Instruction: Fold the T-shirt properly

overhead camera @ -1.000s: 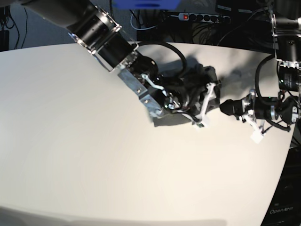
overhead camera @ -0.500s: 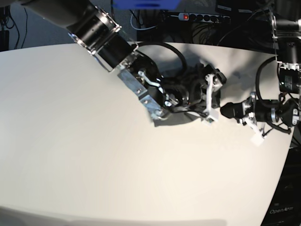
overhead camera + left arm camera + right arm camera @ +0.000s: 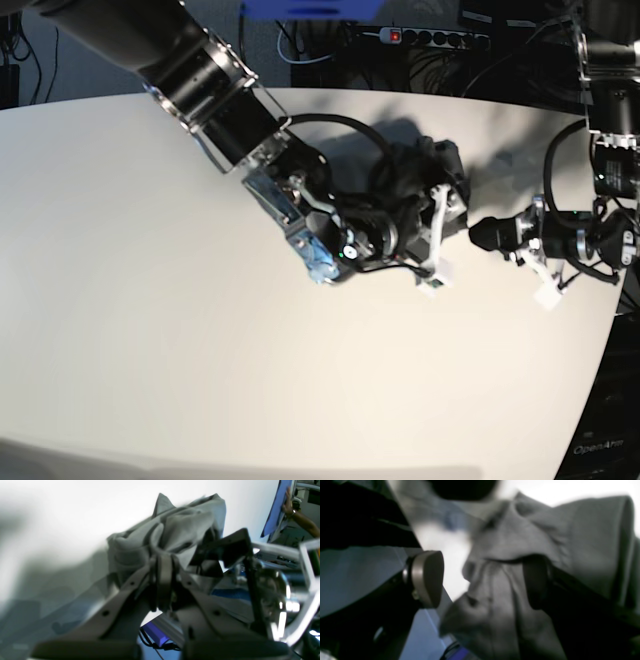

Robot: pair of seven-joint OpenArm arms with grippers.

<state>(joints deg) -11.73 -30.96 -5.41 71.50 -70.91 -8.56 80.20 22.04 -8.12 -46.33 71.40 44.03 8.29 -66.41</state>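
Observation:
The T-shirt (image 3: 445,168) lies bunched in a dark heap on the white table (image 3: 150,300), towards the back right. My right gripper (image 3: 428,243) hangs open at the heap's front edge. In the right wrist view its pads (image 3: 427,578) stand wide apart, with crumpled T-shirt (image 3: 582,530) cloth lying loosely between them and not pinched. My left gripper (image 3: 478,232) is shut, its tip just right of the heap. In the left wrist view the left gripper (image 3: 162,562) has its fingers pressed together in front of the T-shirt (image 3: 180,527). Whether it touches the cloth I cannot tell.
The table's curved right edge (image 3: 608,330) runs close to the left arm. A power strip (image 3: 430,37) and cables lie on the floor behind the table. A blue panel (image 3: 275,507) and a person's arm (image 3: 302,522) show past the far edge.
My right gripper has shifted only slightly at the shirt's front edge. The left arm has stayed in place.

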